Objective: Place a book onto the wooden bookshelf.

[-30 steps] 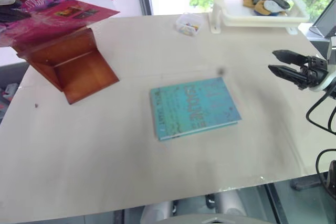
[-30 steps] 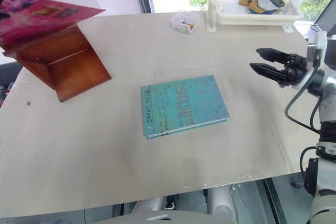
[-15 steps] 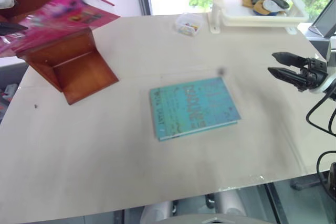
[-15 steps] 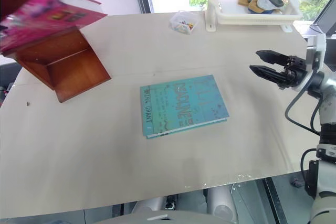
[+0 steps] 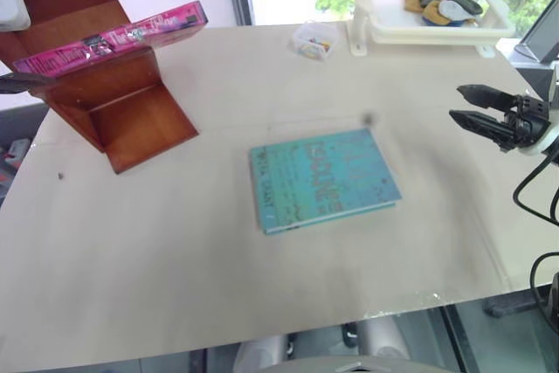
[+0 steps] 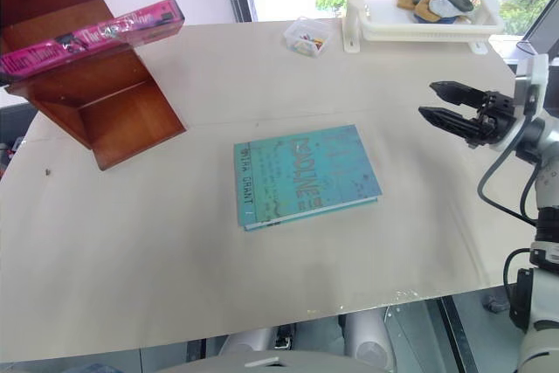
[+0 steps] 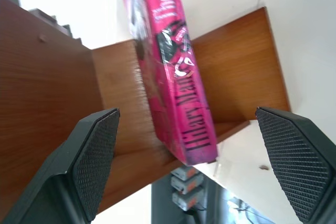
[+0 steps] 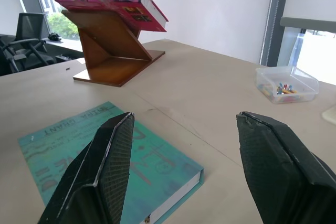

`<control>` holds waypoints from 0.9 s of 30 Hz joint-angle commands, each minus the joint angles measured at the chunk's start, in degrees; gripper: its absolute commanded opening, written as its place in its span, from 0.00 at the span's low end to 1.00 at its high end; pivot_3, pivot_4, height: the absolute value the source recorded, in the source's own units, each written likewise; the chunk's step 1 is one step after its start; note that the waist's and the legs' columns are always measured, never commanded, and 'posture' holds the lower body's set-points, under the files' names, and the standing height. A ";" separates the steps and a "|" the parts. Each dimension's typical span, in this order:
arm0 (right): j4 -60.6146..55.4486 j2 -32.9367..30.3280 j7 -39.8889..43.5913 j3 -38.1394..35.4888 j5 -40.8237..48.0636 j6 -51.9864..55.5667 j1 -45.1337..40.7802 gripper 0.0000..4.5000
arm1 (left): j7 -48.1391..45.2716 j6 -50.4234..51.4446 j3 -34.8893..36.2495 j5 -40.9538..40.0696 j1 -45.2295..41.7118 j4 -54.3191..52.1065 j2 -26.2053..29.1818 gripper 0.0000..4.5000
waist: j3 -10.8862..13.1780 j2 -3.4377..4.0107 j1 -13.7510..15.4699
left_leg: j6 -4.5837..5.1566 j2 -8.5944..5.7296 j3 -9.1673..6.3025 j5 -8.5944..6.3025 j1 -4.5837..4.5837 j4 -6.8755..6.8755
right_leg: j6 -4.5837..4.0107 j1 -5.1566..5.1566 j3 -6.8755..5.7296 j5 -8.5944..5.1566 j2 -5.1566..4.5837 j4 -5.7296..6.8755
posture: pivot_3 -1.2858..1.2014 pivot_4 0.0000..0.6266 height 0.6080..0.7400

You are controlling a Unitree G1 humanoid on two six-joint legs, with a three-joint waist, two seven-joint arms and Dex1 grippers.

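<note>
Resting on the pale surface (image 6: 175, 242), the wooden bookshelf (image 6: 96, 111) carries the book (image 6: 92, 34) flat on its slanted shelf, magenta spine outward. Left wrist view reads "Hilary Man…" on that spine; the left gripper (image 7: 189, 145) has jaws wide apart either side of it, not touching. Teal book (image 6: 301, 175), spine "MIRA GRANT", lies mid-surface. Right gripper (image 6: 450, 102) hovers near the edge, jaws apart, empty.

Teal book (image 5: 322, 178), white tray (image 5: 430, 25)
</note>
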 commanded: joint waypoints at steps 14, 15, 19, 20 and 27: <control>-6.02 -4.55 8.55 -5.84 15.23 14.84 -2.29 0.70 | 0.74 3.53 9.11 -2.86 7.92 -2.55 4.44 0.99 | 0.00 0.00 0.03 | 0.00 0.01 -0.04 0.00 0.01 0.00 | -0.01 0.00 0.01 0.00 0.00 0.03 | 0.52 0.24 1.00; -5.97 -4.74 8.69 -6.12 15.95 15.75 -2.48 0.70 | 0.93 3.61 9.36 -3.00 8.29 -2.59 4.56 0.99 | 0.00 0.00 0.03 | 0.00 0.01 -0.04 0.00 0.01 0.01 | 0.00 0.00 0.01 0.00 0.00 0.03 | 0.52 0.24 1.00; -5.93 -5.28 8.91 -6.95 17.96 18.38 -2.76 0.70 | 1.66 3.78 10.13 -3.56 9.29 -2.74 4.91 0.99 | 0.00 0.00 0.07 | 0.01 0.01 -0.04 0.00 0.01 0.01 | 0.00 0.00 0.01 0.00 -0.01 0.02 | 0.52 0.24 1.00; -6.06 -5.34 8.88 -7.02 18.12 18.62 -2.69 0.70 | 1.81 3.81 10.26 -3.74 9.49 -2.76 5.03 0.99 | 0.00 0.00 0.07 | 0.00 0.01 -0.03 0.00 0.01 0.01 | 0.00 0.00 0.01 0.00 -0.01 0.03 | 0.52 0.24 1.00; -6.80 -5.14 8.25 -7.00 18.54 19.16 -2.59 0.70 | 3.03 2.32 11.51 -7.85 7.79 -3.48 3.93 0.99 | 0.00 0.00 0.08 | 0.01 0.01 -0.02 0.00 0.00 0.01 | 0.00 0.00 0.01 0.00 -0.01 0.03 | 0.52 0.24 1.00</control>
